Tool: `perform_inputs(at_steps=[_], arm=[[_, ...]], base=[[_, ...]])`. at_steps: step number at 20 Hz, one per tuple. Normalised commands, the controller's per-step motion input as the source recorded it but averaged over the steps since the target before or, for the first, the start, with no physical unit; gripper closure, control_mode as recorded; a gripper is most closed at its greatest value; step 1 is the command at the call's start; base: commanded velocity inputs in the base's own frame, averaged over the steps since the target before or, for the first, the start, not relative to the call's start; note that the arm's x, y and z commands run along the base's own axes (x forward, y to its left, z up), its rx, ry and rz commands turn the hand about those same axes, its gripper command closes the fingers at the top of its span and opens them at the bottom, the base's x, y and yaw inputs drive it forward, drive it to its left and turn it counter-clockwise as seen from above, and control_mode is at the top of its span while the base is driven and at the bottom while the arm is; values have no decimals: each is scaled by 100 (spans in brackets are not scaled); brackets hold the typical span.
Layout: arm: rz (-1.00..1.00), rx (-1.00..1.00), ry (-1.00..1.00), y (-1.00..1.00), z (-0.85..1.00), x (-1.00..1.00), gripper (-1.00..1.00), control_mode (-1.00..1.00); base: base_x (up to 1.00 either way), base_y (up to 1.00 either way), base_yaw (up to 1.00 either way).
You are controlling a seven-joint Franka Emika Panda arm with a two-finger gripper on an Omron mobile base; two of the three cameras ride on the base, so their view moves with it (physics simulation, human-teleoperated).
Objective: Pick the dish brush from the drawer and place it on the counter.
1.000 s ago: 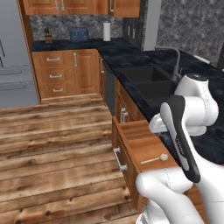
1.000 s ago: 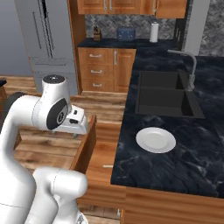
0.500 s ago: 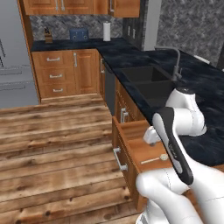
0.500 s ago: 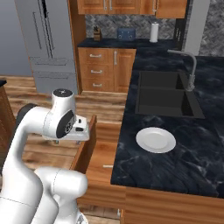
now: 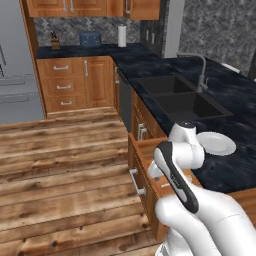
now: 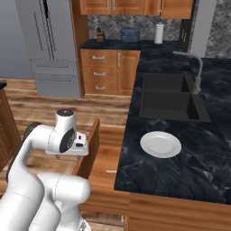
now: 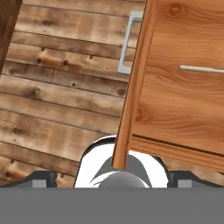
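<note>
- Left base view: the white arm with dark joints bends low at the lower right of the frame, in front of the pulled-out reddish-brown wooden drawer [image 5: 142,165] with its silver bar handle [image 5: 136,182] facing the plank floor. The arm hides most of the drawer's inside, and I cannot make out the tool there.
- Left base view: the long dark marbled stone counter [image 5: 150,62] runs from upper centre to the right edge, with a sunken sink [image 5: 182,99], a curved metal tap [image 5: 200,72] and a round white plate [image 5: 216,143] near the arm's upper link.
- Right base view: the open drawer sits at lower centre, and a thin pale stick, the dish brush [image 6: 111,171], lies on its floor close under the counter edge. The plate rests on the counter to the right of it.
- Right base view: the arm's hand hangs at the drawer's left wall, at centre left.
- Hand view: the drawer's front edge runs up the middle; the slender cream brush handle lies at the right edge, upper half, apart from the tool [image 7: 113,177], whose dark tips stand spread wide at the bottom, released and empty.
</note>
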Motion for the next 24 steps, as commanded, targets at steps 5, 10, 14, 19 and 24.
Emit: perform_inputs(at_steps=[5, 10, 14, 19, 24], arm=[[0, 0, 12, 0, -48, 49, -100, -100], [0, 1, 19, -8, -60, 58, -100, -100], [0, 2, 25, -19, -70, 58, -100, -100], [0, 2, 20, -7, -72, 48, -100, -100], [0, 0, 4, 33, -70, 10, -100, -100]], base=[[0, 0, 0], [0, 0, 0], [0, 0, 0], [0, 0, 0], [0, 0, 0]])
